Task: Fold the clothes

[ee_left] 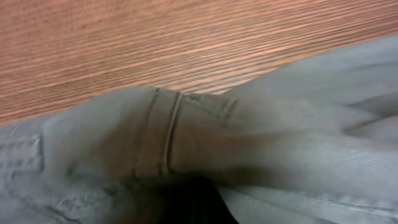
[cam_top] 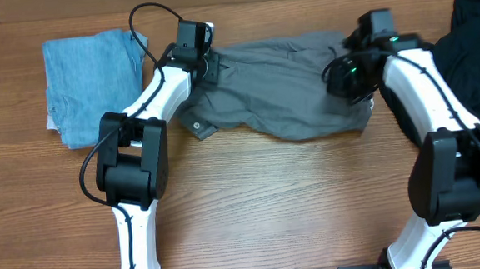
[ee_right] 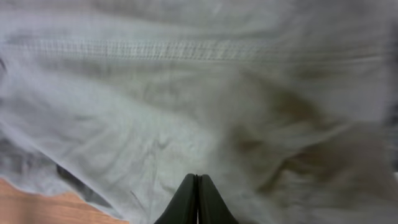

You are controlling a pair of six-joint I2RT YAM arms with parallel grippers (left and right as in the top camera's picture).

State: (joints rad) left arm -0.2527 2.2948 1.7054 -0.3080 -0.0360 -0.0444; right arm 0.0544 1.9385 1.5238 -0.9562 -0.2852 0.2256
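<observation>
viewing the overhead feed, i confirm the grey shorts (cam_top: 287,90) lie spread and rumpled on the wooden table (cam_top: 269,199), toward its far edge. the left gripper (cam_top: 208,63) sits at the left end of the shorts. in the left wrist view its fingers are only a dark shape at the bottom edge, and the cloth, with a double-stitched seam (ee_left: 168,134), bunches up and gathers into that shape. i read this gripper as closed with a pinch of the shorts in it. the right gripper (ee_right: 198,183) sits over the right end of the shorts. its two fingers are pressed together with no gap, tips above the wrinkled cloth. i cannot tell whether any fabric is caught between them. a light-blue denim garment (cam_top: 91,81) lies folded just left of the shorts. a black garment (cam_top: 471,28) lies to their right.
</observation>
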